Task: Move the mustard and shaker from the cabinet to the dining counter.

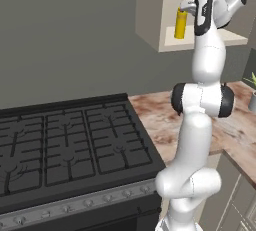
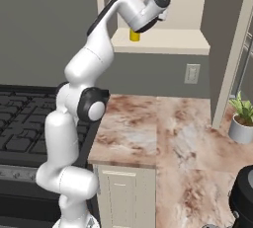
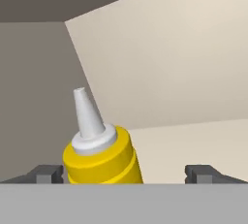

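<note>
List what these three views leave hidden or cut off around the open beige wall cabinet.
- Slim yellow mustard squeeze bottle: in the right base view the white arm covers all but its base.
- Its lower body: the gripper's own grey body hides it in the hand view, so where it stands between the open gripper fingertips is unclear.
- Beige wall cabinet shelf: in the left base view the arm hides its right part; what stands there can't be told.

You have a black gas stove (image 1: pixel 65 145) with dark grates to your left, its knobs in a row along the front edge. Beside it runs a brown-and-white marbled surface (image 2: pixel 163 138) over a pale cupboard door (image 2: pixel 121 195). A potted plant (image 2: pixel 242 118) stands at its far right, and a wall outlet (image 2: pixel 191 73) sits on the grey wall above.
</note>
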Robot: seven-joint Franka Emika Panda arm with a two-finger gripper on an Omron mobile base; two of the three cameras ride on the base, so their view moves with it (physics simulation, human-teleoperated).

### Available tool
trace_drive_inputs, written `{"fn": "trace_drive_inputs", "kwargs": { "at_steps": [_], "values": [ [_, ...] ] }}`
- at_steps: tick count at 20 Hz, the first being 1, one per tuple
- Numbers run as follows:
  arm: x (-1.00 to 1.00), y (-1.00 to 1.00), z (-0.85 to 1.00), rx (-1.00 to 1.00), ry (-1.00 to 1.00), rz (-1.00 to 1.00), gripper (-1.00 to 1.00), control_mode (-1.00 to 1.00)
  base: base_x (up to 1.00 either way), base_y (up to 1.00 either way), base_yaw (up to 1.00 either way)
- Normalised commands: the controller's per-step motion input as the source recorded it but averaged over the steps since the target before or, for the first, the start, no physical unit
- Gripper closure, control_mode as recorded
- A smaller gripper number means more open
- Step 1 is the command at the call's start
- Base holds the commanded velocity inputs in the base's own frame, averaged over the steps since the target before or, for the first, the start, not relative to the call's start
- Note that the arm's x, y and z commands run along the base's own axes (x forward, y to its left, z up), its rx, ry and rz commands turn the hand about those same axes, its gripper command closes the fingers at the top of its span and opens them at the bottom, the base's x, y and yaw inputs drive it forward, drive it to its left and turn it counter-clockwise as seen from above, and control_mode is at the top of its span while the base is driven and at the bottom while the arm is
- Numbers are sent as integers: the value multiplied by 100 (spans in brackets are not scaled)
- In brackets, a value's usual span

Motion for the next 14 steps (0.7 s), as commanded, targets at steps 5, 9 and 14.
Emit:
{"fn": "trace_drive_inputs", "kwargs": {
  "at_steps": [5, 9, 14],
  "values": [
    [12, 3, 0, 0, 0, 6, -100, -100, 0, 0, 0],
    [3, 11, 0, -1, 0, 9, -100, -100, 0, 0, 0],
    [7, 16, 0, -2, 0, 7, -100, -100, 0, 0, 0]
  ]
}}
